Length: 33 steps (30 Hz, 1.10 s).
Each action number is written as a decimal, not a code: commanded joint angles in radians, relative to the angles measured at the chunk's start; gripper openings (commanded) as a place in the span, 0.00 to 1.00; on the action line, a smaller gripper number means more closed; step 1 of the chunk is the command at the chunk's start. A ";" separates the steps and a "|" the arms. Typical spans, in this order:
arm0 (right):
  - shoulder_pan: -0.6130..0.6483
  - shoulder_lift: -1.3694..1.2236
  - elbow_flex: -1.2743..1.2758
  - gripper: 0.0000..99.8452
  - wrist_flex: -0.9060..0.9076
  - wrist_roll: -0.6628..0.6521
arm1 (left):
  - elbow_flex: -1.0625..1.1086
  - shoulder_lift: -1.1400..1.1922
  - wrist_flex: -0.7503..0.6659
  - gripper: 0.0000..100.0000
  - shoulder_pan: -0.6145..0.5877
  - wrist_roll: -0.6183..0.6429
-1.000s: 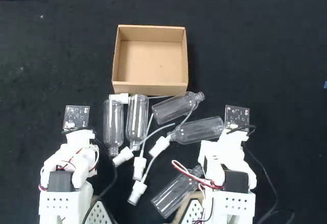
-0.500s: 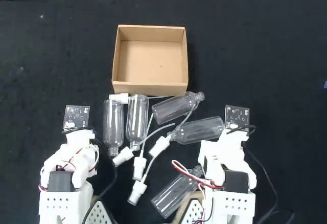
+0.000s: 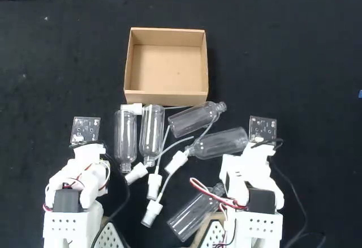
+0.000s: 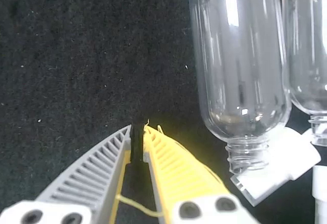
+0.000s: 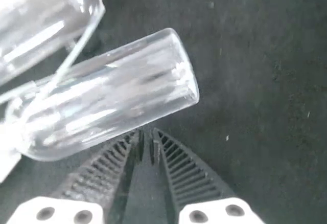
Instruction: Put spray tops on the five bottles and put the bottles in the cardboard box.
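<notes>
Several clear bottles lie uncapped on the black table in front of the cardboard box [image 3: 167, 67]: two side by side [image 3: 125, 133] [image 3: 151, 132], two slanted [image 3: 195, 119] [image 3: 219, 144], one near the front [image 3: 195, 211]. White spray tops [image 3: 136, 173] [image 3: 176, 162] [image 3: 154, 186] with thin tubes lie among them. The left arm [image 3: 79, 183] rests at the front left; my left gripper [image 4: 137, 132] is shut, empty, beside a bottle's open neck [image 4: 248, 152]. The right arm [image 3: 251, 183] rests at the front right; my right gripper [image 5: 147, 134] is shut, just short of a bottle's base [image 5: 107, 101].
The box is open-topped and stands past the bottles, toward the table's middle. A spray top [image 4: 278, 165] lies under the neck of the bottle nearest the left gripper. Bare black cloth [image 3: 294, 78] stretches to both sides of the box.
</notes>
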State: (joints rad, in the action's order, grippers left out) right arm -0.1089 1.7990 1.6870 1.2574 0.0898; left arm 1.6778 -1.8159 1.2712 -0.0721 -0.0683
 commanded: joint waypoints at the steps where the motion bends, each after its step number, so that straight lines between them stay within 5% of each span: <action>1: 0.008 0.097 -0.004 0.01 -0.104 -0.011 | 0.021 -0.006 0.000 0.03 0.010 -0.008; 6: 0.006 0.096 -0.005 0.01 -0.249 -0.075 | -0.005 -0.008 -0.072 0.03 -0.070 -0.012; 13: 0.009 0.096 -0.082 0.01 -0.321 -0.612 | -0.082 -0.008 -0.362 0.03 -0.321 -0.258; 16: 0.009 0.096 -0.147 0.01 -0.328 -0.620 | -0.113 -0.006 -0.402 0.06 -0.303 -0.290; 20: 0.014 0.093 -0.229 0.01 -0.321 -0.606 | -0.216 0.000 -0.399 0.21 -0.211 -0.288; 26: 0.017 0.091 -0.278 0.01 -0.279 -0.456 | -0.392 0.048 -0.374 0.16 -0.113 -0.252; 33: 0.012 0.097 -0.153 0.01 -0.319 -0.371 | -0.599 0.499 -0.293 0.22 0.081 -0.147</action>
State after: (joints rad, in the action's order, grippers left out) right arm -0.1089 1.7990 1.5106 0.9843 -0.3061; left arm 1.2421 -1.5904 0.9705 -0.0921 -0.2862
